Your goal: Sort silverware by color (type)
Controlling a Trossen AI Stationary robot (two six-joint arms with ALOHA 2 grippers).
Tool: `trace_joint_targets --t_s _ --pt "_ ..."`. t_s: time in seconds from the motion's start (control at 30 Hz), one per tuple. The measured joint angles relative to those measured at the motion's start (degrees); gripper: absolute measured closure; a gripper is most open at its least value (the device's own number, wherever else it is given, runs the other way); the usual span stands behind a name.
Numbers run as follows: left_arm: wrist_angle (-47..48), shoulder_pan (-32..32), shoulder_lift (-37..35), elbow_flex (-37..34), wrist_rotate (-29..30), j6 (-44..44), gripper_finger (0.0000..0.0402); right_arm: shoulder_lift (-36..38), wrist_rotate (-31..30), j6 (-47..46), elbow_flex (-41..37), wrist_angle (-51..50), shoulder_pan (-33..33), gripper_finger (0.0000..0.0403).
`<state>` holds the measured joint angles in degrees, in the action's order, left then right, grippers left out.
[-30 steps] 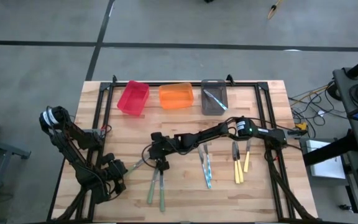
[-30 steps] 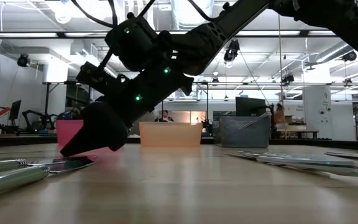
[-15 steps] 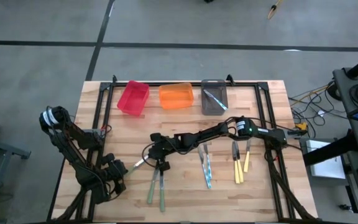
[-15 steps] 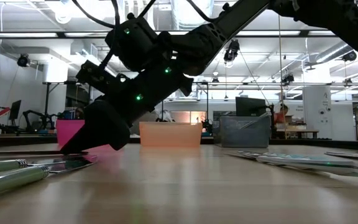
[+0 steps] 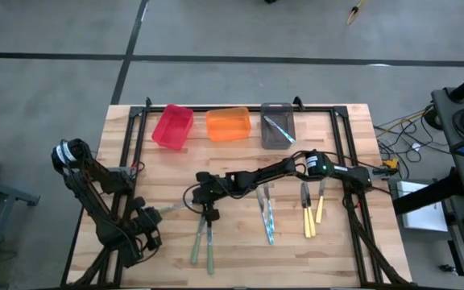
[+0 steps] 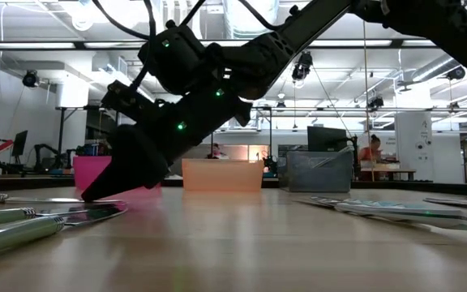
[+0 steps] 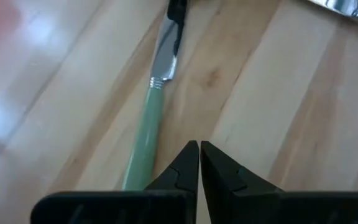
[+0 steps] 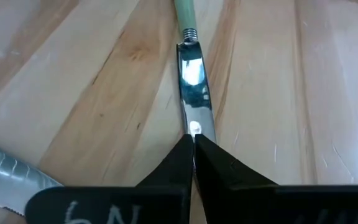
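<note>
Right claw point(image 8: 193, 144) pinches green knife point(image 8: 191, 74).

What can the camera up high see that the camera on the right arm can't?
Only the high view shows the whole table: the red bin, orange bin and grey bin, the blue-handled utensils, the yellow-handled ones, and the left claw near the table's left front.

Only the right wrist view shows, up close, the right claw pinched shut on the shiny knife blade.

Both show the wooden table and that same green-handled knife.
</note>
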<state>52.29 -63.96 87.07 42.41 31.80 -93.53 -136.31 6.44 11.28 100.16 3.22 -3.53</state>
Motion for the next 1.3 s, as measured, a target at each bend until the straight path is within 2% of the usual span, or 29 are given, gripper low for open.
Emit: trace_joint_targets --t_s 0.13,0.37,0.43,0.73,0.9,1.13,1.3 --pt "0.29 0.0 0.0 0.17 1.75 -0.03 0.0401 0.14 0.81 -2.48 -0.04 -0.13 0.14 0.0396" --pt "0.21 1.01 -0.09 0.2 5.15 0.01 0.0392 0.64 7.11 -10.85 -0.07 -1.49 1.57 0.0395" --pt "0.04 1.72 -0.09 0.2 5.26 0.91 0.0377 0.81 9.15 -12.33 -0.09 -2.04 1.87 0.0395" --pt "0.18 5.28 -0.11 0.95 7.37 9.0 0.0275 2.46 9.01 -14.69 -0.28 -2.71 1.81 0.0394" --pt "0.21 5.7 -0.09 0.52 11.26 12.81 0.0241 2.95 8.96 -14.94 -0.28 -1.53 1.77 0.0394" --pt "-2.3 6.29 -0.09 0.55 12.86 13.72 0.0235 7.21 7.37 -12.79 -0.26 -6.9 1.49 0.0394" --pt "-5.83 7.92 -0.11 0.55 12.74 14.63 0.024 13.02 -2.91 -6.81 -0.15 -19.07 0.37 0.0394"
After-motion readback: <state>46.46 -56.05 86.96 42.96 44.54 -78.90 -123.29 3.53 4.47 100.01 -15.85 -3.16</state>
